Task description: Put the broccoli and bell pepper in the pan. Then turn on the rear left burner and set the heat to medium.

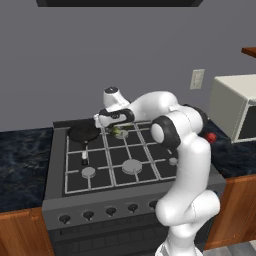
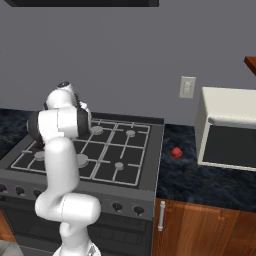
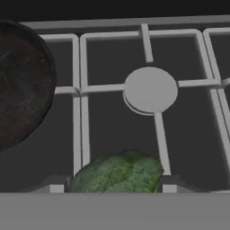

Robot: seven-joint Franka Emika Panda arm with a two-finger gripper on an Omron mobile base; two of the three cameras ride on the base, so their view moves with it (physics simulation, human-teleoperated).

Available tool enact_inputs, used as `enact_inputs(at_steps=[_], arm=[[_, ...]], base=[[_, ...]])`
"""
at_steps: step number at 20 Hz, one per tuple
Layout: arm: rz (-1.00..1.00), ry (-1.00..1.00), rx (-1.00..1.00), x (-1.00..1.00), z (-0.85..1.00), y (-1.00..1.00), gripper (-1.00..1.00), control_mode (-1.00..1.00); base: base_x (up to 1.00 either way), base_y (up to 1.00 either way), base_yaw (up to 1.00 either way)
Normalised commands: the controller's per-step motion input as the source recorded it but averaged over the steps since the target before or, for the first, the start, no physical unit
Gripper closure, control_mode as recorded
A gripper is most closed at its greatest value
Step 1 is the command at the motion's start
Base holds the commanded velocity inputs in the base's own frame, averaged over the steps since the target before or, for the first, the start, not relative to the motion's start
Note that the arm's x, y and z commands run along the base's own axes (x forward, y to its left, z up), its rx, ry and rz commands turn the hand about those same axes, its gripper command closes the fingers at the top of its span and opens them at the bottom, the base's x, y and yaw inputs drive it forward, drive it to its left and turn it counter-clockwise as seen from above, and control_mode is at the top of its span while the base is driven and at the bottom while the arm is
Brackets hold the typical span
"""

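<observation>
The small lumpy green broccoli floret [image 3: 117,173] was seen clamped between the two dark fingertips of the white arm's two-finger gripper [image 3: 110,188], held above the pale grates of the black gas stove [image 1: 75,182]. In the left base view the gripper [image 1: 118,131] was seen over the rear of the cooktop, with the green floret [image 1: 119,132] showing just below the hand. The small round black skillet [image 1: 83,133] sat on the rear left burner, just beside the gripper, its short handle with a whitish tip [image 1: 85,161] pointing toward the stove's front. In the hand view the pan's dark rim [image 3: 27,85] lay at the left, and a round grey burner cap [image 3: 150,90] lay beyond the broccoli, between the grate bars.

The small glossy red bell pepper [image 2: 176,153] rested on the dark speckled countertop [image 2: 200,180] to the right of the stove, near a white microwave [image 2: 227,130] and well apart from the pan. A row of dark knobs [image 1: 88,215] ran along the stove's front panel. A white wall outlet [image 2: 187,87] was seen on the grey wall. In the right base view the arm's own white links blocked the sight of the pan.
</observation>
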Motion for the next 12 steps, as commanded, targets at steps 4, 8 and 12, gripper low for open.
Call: enact_inputs(at_steps=[4, 8, 12], arm=[[-0.01, 0.0, 0.0, 0.25, -0.09, 0.51, 1.0, -1.0], [0.0, 0.0, 0.03, 0.24, 0.02, 0.44, 1.0, -1.0], [0.0, 0.0, 0.01, 0.27, 0.0, 0.41, 1.0, -1.0]], base=[[0.0, 0.0, 0.0], [0.0, 0.0, 0.0], [0.0, 0.0, 0.0]])
